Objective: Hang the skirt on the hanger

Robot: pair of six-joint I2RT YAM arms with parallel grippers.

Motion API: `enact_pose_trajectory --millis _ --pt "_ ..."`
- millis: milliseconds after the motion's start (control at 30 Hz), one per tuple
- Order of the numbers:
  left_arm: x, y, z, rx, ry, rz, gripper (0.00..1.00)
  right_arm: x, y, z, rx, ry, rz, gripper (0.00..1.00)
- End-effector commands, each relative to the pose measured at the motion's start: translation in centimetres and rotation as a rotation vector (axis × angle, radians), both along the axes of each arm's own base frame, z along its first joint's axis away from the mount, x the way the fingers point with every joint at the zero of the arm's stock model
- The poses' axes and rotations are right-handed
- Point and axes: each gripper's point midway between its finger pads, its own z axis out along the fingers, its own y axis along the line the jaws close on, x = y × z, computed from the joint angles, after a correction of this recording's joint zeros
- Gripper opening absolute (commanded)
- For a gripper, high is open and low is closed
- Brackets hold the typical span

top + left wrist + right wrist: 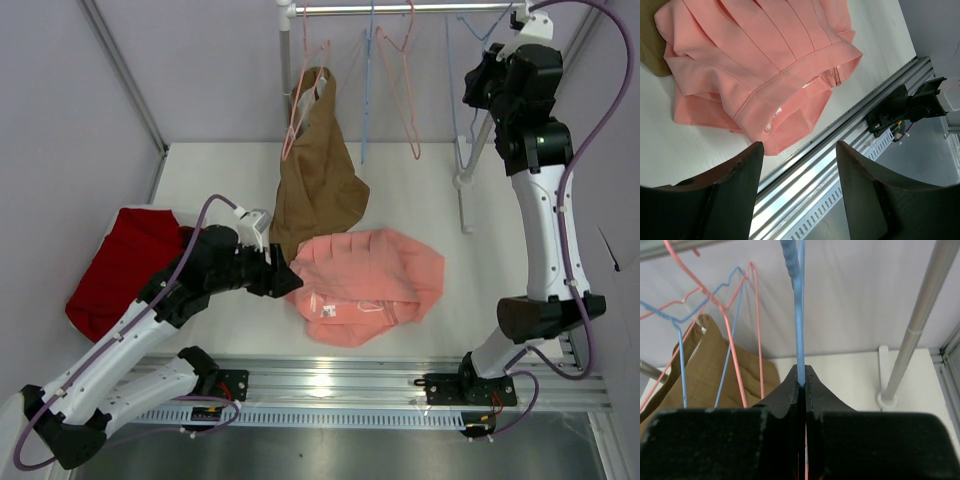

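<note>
The salmon-pink pleated skirt lies crumpled on the white table, and its waistband fills the left wrist view. My left gripper is open and empty at the skirt's left edge, with its fingertips well above the fabric. My right gripper is raised by the rail at the top right. It is shut on the wire of a pale-blue hanger, which also shows faintly in the top view.
A brown garment hangs on a pink hanger from the rail. Another blue hanger and a pink hanger hang beside it. A dark red cloth lies at the left. The rack pole stands at the right, and the aluminium rail runs in front.
</note>
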Motion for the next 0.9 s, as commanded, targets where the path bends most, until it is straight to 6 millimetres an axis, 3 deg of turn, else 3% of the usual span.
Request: enact_pose_trajectory --millis 0,33,67,100,133,167,200,233,267,333,367,433,500,567,700,867 --pt "0.5 -0.6 0.5 -0.023 -0.034 -0.011 0.65 -3.4 -0.8 -2.8 0.046 0.103 -0.033 0.0" --pt "0.5 -0.7 0.6 -0.026 -0.035 -0.013 0.64 -6.0 -1.0 -1.7 0.064 0.08 -0.029 0.0" --pt "0.5 -0.7 0.3 -0.022 -0.03 -0.013 0.64 -7.2 -0.9 -2.4 0.074 0.095 -0.018 0.0" --pt "0.4 -0.7 0.2 -0.023 -0.028 -0.017 0.64 -8.1 -0.8 -5.9 0.074 0.189 -0.007 0.0" --pt "0.4 -0.7 -0.4 -0.014 -0.017 -0.019 0.62 -9.4 -0.5 -6.8 0.107 0.214 0.004 0.0" --pt "0.3 -0.7 -0.5 -0.014 -0.016 -0.022 0.62 -12.4 -0.2 -6.0 0.131 0.183 0.04 0.0" --pt "0.2 -0.7 -0.8 -0.011 -0.01 -0.024 0.61 -14.0 1.0 -7.2 0.152 0.218 0.114 0.0" --pt "0.0 -0.6 -1.4 -0.005 -0.003 -0.025 0.58 -15.3 2.1 -10.4 0.169 0.298 0.148 0.0" --pt "-0.3 -0.7 -1.8 -0.003 0.004 -0.029 0.57 -17.7 2.7 -10.3 0.18 0.282 0.188 0.0" --pt "-0.7 -0.6 -3.2 0.019 0.018 -0.017 0.57 -20.6 5.0 -13.9 0.182 0.386 0.278 0.0" --pt "-1.3 -0.9 -3.4 0.022 0.018 -0.038 0.57 -22.5 5.7 -13.8 0.206 0.381 0.318 0.0" --pt "-1.5 -1.1 -4.1 0.041 0.02 -0.028 0.55 -25.6 7.9 -16.4 0.204 0.465 0.417 0.0" --pt "-2.5 -2.0 -4.7 0.054 0.019 -0.062 0.55 -28.4 8.9 -16.8 0.252 0.472 0.484 0.0" --pt "-3.1 -2.7 -5.1 0.066 0.016 -0.064 0.52 -30.6 10.1 -17.9 0.261 0.515 0.566 0.0" --pt "-3.6 -4.1 -6.8 0.094 0.045 -0.069 0.46 -33.9 10.4 -18.0 0.259 0.551 0.663 0.0" --pt "-3.1 -5.3 -7.9 0.088 0.062 -0.011 0.41 -36.0 9.7 -18.4 0.208 0.595 0.708 0.0"
